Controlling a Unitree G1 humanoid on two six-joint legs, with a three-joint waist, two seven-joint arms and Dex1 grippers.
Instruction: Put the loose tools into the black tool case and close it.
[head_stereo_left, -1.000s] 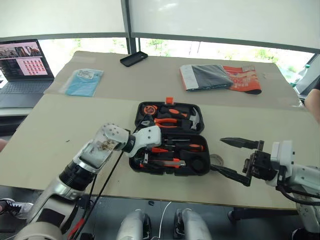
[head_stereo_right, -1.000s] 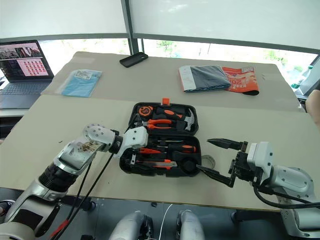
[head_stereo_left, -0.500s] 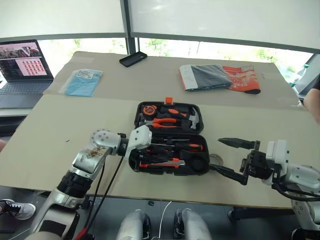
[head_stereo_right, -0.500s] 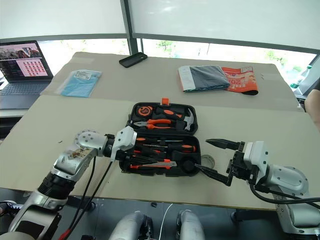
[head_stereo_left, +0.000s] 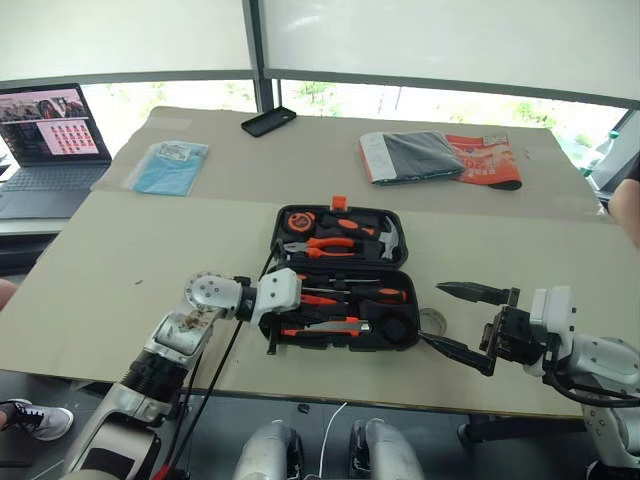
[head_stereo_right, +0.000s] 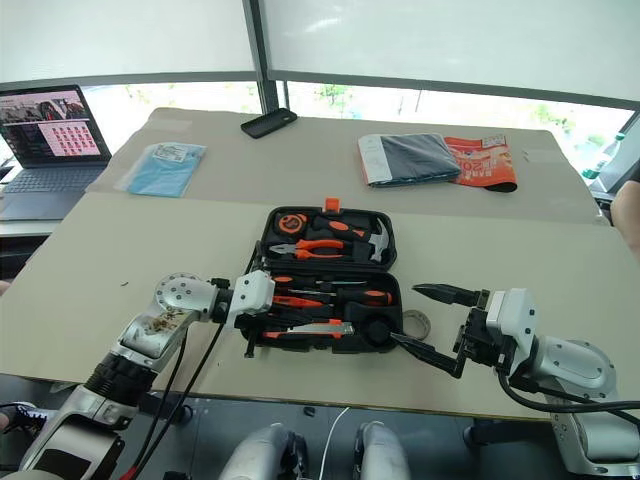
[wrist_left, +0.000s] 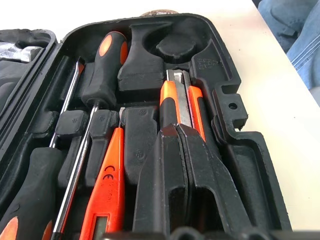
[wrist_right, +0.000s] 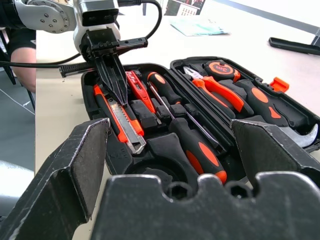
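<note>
The black tool case (head_stereo_left: 338, 280) lies open on the desk (head_stereo_left: 120, 270). The utility knife (wrist_left: 181, 100) is pressed into its slot by the clenched left tool (wrist_left: 180, 131). The right tool (head_stereo_left: 464, 320) is spread wide and empty. The tape roll (head_stereo_left: 434, 320) beside the case is judged next.

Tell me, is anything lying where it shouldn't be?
Yes: a small grey tape roll sits on the table just outside the open black tool case, beside its right edge, while the round slot inside looks unfilled.
</note>
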